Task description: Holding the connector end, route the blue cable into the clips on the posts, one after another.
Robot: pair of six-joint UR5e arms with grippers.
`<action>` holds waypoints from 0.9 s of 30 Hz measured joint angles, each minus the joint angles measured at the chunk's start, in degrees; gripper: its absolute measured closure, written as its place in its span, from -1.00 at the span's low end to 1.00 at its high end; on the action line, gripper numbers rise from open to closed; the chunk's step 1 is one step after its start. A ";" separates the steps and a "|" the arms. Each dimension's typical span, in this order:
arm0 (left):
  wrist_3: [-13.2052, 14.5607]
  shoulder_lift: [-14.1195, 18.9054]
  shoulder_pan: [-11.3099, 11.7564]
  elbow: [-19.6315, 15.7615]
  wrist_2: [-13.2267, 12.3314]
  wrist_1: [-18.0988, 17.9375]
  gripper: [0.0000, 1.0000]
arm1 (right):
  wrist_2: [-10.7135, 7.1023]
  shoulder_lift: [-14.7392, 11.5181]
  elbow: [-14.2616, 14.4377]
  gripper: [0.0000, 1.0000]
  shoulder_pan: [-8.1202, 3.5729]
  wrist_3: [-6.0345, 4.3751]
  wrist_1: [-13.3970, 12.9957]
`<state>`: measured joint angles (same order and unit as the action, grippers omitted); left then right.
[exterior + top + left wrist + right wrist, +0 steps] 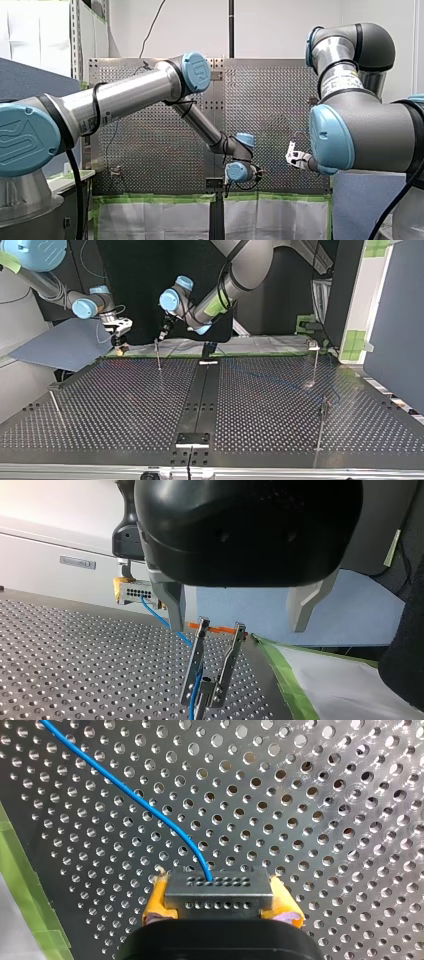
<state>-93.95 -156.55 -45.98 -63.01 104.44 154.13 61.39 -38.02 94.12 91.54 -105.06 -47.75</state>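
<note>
My right gripper (218,912) is shut, its yellow pads (156,902) clamping the grey connector (218,892). The blue cable (135,800) leaves the connector across the perforated table. In the left wrist view the cable (156,616) runs from the connector (134,588) down into a metal clip (212,672) on a post. My left gripper (237,627) hangs open just above that clip, one finger (172,605) on each side, holding nothing. In the top view my left gripper (163,334) sits over the post (158,356), with my right gripper (120,340) beside it at the table's far edge.
More thin posts stand on the table: one at the top view's left (55,407) and two at its right (316,365) (321,427). Green tape (287,680) and white sheeting edge the table by the clip. A black rail (200,390) runs down the table's middle.
</note>
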 joint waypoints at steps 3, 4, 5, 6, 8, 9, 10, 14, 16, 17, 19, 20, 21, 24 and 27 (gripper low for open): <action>-0.12 0.00 0.00 0.00 0.00 -0.09 -1.00 | -0.02 0.00 0.00 1.00 0.00 -0.04 0.00; -0.18 0.00 0.00 0.00 0.00 -0.10 -1.00 | -0.03 0.00 0.00 1.00 0.00 -0.03 0.01; -0.24 0.00 -0.01 0.01 0.00 -0.11 -1.00 | -0.03 0.00 0.00 1.00 0.00 -0.03 0.02; -0.28 0.00 -0.01 0.01 0.00 -0.12 -1.00 | -0.03 0.00 0.00 1.00 0.00 -0.04 0.02; -0.32 0.00 0.00 0.01 0.00 -0.11 -1.00 | -0.03 0.00 -0.01 1.00 0.00 -0.03 0.02; -0.33 0.00 0.00 0.01 0.01 -0.09 -1.00 | -0.03 0.00 -0.01 1.00 0.00 -0.04 0.02; -0.33 -0.01 0.01 0.01 0.01 -0.06 -1.00 | -0.03 0.00 -0.01 1.00 0.00 -0.04 0.02; -0.33 0.05 0.13 0.01 0.02 0.08 -1.00 | -0.03 0.00 -0.01 1.00 0.00 -0.02 0.12; -0.29 0.05 0.08 0.01 0.20 0.11 -1.00 | -0.03 0.00 -0.01 1.00 0.00 0.00 0.26; -0.22 0.06 0.05 -0.01 0.47 0.15 -1.00 | -0.03 0.00 -0.01 1.00 0.00 0.00 0.32; -0.11 0.15 -0.02 -0.08 1.02 0.30 -1.00 | -0.03 0.00 -0.01 1.00 0.00 0.00 0.30; -0.05 0.29 -0.05 -0.23 1.31 0.43 -1.00 | -0.03 0.00 -0.01 1.00 0.00 -0.01 0.25; -0.01 0.46 -0.07 -0.42 1.44 0.46 -1.00 | -0.03 0.00 -0.01 1.00 0.00 -0.01 0.21; 0.06 1.43 -0.02 -1.41 1.59 -0.05 -1.00 | -0.03 0.00 -0.01 1.00 0.00 -0.02 0.13; 0.08 2.75 0.11 -2.74 1.54 -1.22 -1.00 | -0.03 0.00 -0.01 1.00 0.00 -0.01 0.11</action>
<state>-93.87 -153.80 -45.87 -65.75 105.98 152.91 61.36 -38.02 94.11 91.54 -105.07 -47.64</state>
